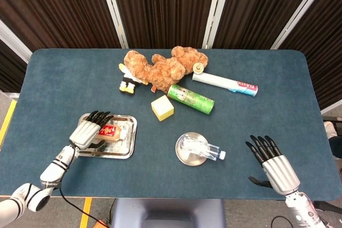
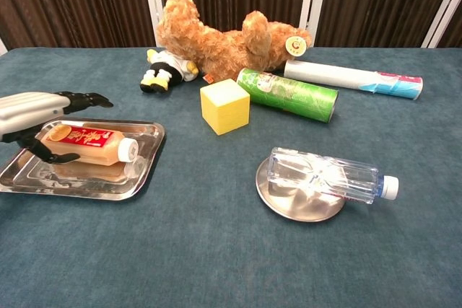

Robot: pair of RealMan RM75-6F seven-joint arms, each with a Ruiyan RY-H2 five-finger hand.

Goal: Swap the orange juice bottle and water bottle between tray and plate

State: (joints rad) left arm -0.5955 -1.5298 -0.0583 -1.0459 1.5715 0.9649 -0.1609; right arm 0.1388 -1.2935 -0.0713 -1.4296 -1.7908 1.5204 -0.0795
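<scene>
The orange juice bottle lies on its side in the steel tray at the front left. My left hand hovers over the bottle's left end, fingers spread, holding nothing. The clear water bottle lies across the round steel plate, its cap pointing right. At the front right, well apart from the plate, my right hand stays open, seen only in the head view.
Behind the tray and plate lie a yellow cube, a green canister, a white tube, a teddy bear and a small penguin toy.
</scene>
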